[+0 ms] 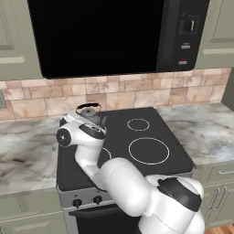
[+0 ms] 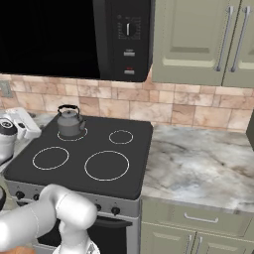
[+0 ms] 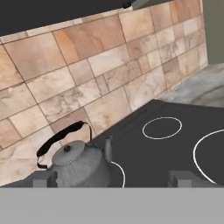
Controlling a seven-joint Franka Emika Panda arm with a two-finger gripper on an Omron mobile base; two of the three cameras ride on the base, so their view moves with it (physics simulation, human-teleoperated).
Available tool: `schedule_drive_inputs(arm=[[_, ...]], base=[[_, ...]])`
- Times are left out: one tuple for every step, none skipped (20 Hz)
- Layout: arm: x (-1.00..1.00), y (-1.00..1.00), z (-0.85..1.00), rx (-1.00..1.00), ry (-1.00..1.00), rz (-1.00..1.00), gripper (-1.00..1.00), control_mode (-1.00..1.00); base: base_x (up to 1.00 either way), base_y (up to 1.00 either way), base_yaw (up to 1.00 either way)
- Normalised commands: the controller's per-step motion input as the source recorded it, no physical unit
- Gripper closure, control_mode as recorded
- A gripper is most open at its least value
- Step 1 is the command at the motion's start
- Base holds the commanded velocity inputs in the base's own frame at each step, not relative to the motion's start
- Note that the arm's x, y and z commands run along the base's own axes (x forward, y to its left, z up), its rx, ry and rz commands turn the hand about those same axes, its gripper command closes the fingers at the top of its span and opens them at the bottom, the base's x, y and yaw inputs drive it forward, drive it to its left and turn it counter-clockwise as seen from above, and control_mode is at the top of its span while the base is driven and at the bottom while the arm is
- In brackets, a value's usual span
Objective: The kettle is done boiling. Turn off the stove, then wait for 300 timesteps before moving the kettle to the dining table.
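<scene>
The microwave (image 2: 74,37) filled the upper left of the right base view, above a tiled wall (image 2: 163,106), and below it the marble table (image 2: 198,163) ran to the right of the stove (image 2: 84,168), whose black top with four white rings took up the lower left and centre. In the left base view the white arm (image 1: 123,183) rose from the lower right and bent toward the upper left of the stove. The kettle (image 2: 69,121) stood upright on the rear left ring in the right base view; in the hand view it sat at the lower left, its black handle (image 3: 59,140) arched over the lid and its spout pointing toward the middle of the frame. The tool (image 3: 113,178) was spread wide and held nothing, its two tips at the bottom edge of the hand view, one just in front of the kettle and the other well to the right. Small black knobs (image 2: 115,211) lined the stove's front panel. Judging from this, the kettle had not yet been lifted and the arm was poised near it, so the step in hand was the wait or the approach to the grasp; whether the burner was off could not be told. The next move would call for lining the tips up on the thin handle and closing on it.
</scene>
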Motion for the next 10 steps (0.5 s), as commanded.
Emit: schedule_drive_inputs(arm=[[0.33, 0.00, 0.00, 0.00, 0.00, 0.00, -1.00, -1.00], [0.32, 0.00, 0.00, 0.00, 0.00, 0.00, -1.00, -1.00], [0.32, 0.00, 0.00, 0.00, 0.00, 0.00, -1.00, -1.00], [0.32, 0.00, 0.00, 0.00, 0.00, 0.00, -1.00, -1.00], [0.32, 0.05, 0.00, 0.00, 0.00, 0.00, -1.00, -1.00], [0.33, 0.10, 0.00, 0.00, 0.00, 0.00, -1.00, -1.00], [0.32, 0.06, 0.00, 0.00, 0.01, 0.00, -1.00, -1.00], [0.32, 0.05, 0.00, 0.00, 0.01, 0.00, -1.00, -1.00], [0.32, 0.03, 0.00, 0.00, 0.01, 0.00, -1.00, -1.00], [0.32, 0.04, 0.00, 0.00, 0.01, 0.00, -1.00, -1.00]], base=[[0.00, 0.00, 0.00], [0.00, 0.00, 0.00], [0.00, 0.00, 0.00], [0.00, 0.00, 0.00], [0.00, 0.00, 0.00], [0.00, 0.00, 0.00], [0.00, 0.00, 0.00], [0.00, 0.00, 0.00], [0.00, 0.00, 0.00], [0.00, 0.00, 0.00]])
